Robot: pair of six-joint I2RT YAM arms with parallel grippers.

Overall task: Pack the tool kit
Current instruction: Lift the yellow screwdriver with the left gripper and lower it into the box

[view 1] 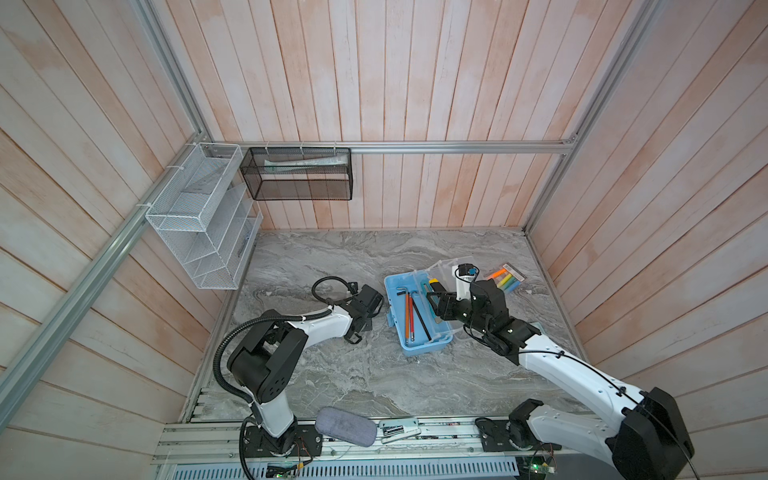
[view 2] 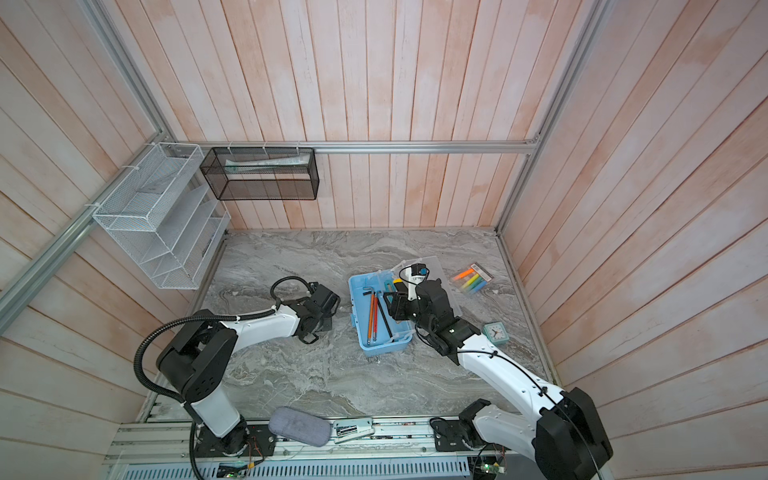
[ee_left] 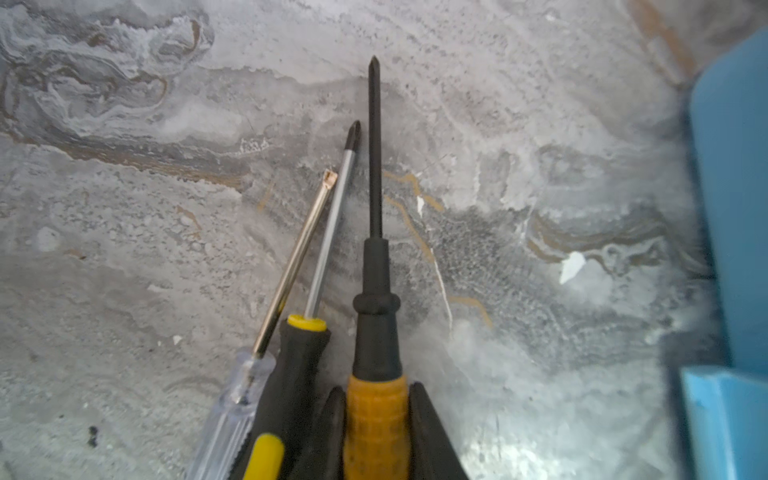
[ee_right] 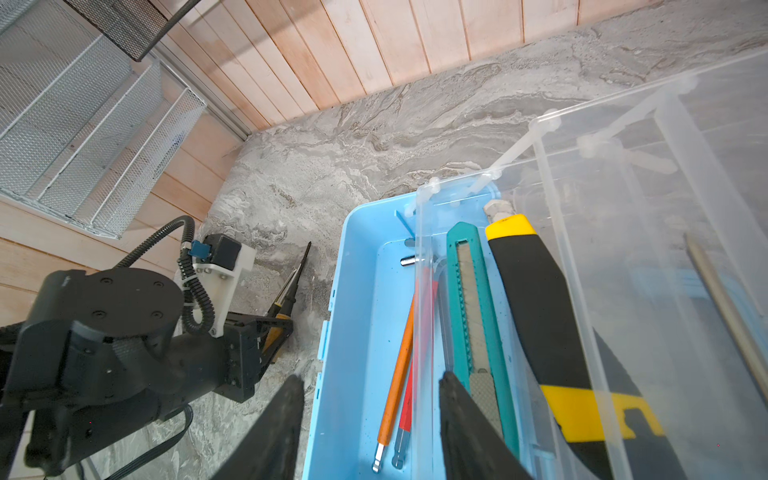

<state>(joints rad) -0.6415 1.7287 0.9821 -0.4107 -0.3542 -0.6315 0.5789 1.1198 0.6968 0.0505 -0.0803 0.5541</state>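
The light-blue tool kit box (view 1: 394,291) (view 2: 356,296) stands open on the marble table, its clear lid (ee_right: 665,208) folded back. Inside lie orange and red hex drivers (ee_right: 397,374), a teal cutter (ee_right: 473,299) and the yellow-black utility knife (ee_right: 536,311). My right gripper (ee_right: 371,377) (view 1: 436,302) hangs open over the box and holds nothing. Left of the box, three screwdrivers lie side by side on the table. My left gripper (ee_left: 376,390) (view 1: 354,334) is shut on the orange-handled screwdriver (ee_left: 375,166). Beside it lie a black-yellow screwdriver (ee_left: 305,374) and a clear-handled screwdriver (ee_left: 241,399).
A pack of coloured markers (view 1: 505,278) lies right of the box, and a small teal clock (view 2: 494,332) sits by the right arm. A grey pouch (view 1: 345,426) and a white stapler-like item (view 1: 399,430) rest at the front edge. Wire racks (view 1: 199,216) hang on the left wall.
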